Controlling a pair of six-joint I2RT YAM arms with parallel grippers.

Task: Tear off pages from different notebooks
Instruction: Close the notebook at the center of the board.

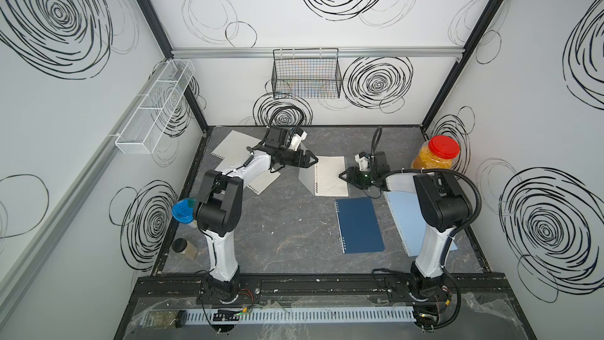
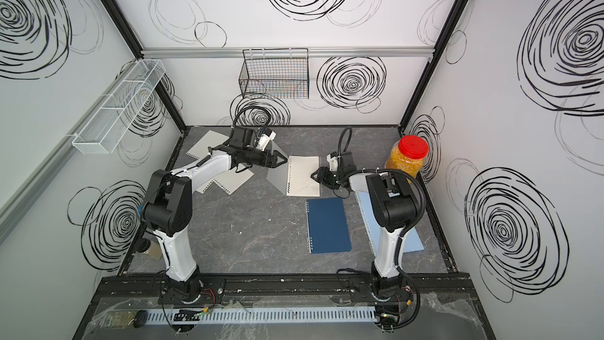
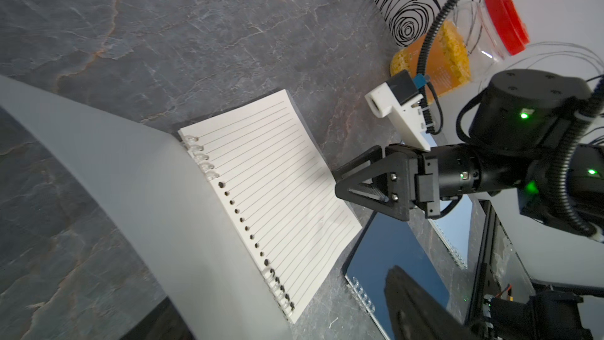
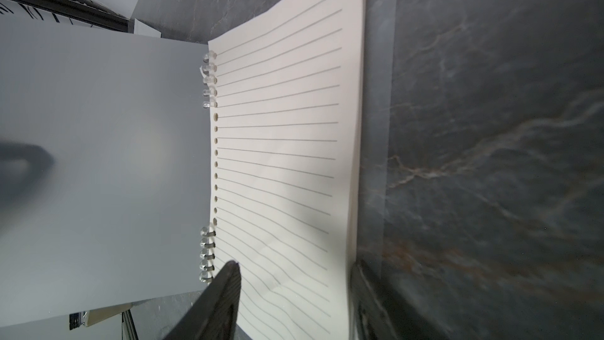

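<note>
– Look at the left gripper (image 1: 312, 159). Wide open?
– Yep, wide open, pinching nothing, right beside the lifted frosted cover (image 1: 307, 179) of the clear notebook (image 1: 331, 174), toward 12 o'clock.
– And the right gripper (image 1: 342, 176)?
– About half open at 3 o'clock of that lined page (image 3: 271, 191), gripping nothing.
– Other notebooks?
– See the navy notebook (image 1: 359, 225) at 5 o'clock, the light blue notebook (image 1: 403, 217) at 4. Also loose pages (image 1: 232, 145) at 10 o'clock on the table (image 1: 287, 240).
</note>
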